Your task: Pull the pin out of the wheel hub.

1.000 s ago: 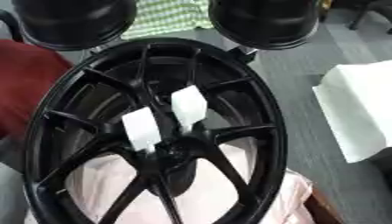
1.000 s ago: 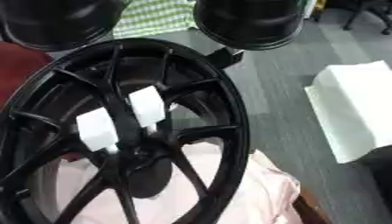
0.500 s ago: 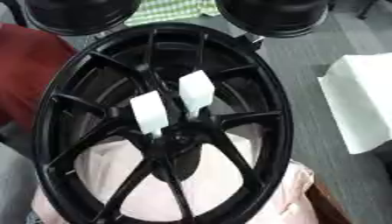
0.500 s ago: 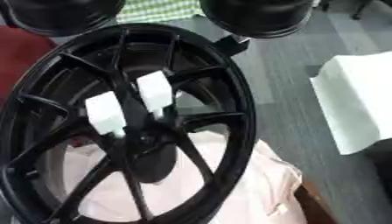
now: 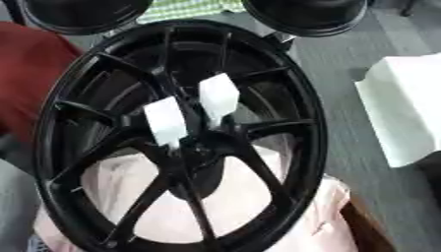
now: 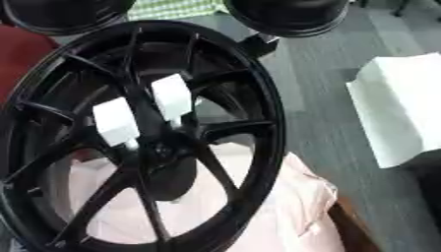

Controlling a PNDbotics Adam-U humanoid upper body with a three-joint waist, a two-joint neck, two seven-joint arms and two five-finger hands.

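Note:
A black spoked wheel hub fills most of both views, tilted toward me. Two white block-shaped pieces stick up side by side just above the hub's centre, each on a thin stem that goes into the hub. I cannot tell which of them is the pin. Neither of my hands shows in either view, and nothing touches the white pieces.
Under the wheel lies a pale pink cloth. Two black round shapes sit at the top edge with green checked fabric between them. At the right, a white sheet lies over something dark above the grey floor. A red thing lies left.
The whole picture has slid upward and slightly right, so the camera has moved. The wheel and the white pieces keep the same places relative to each other.

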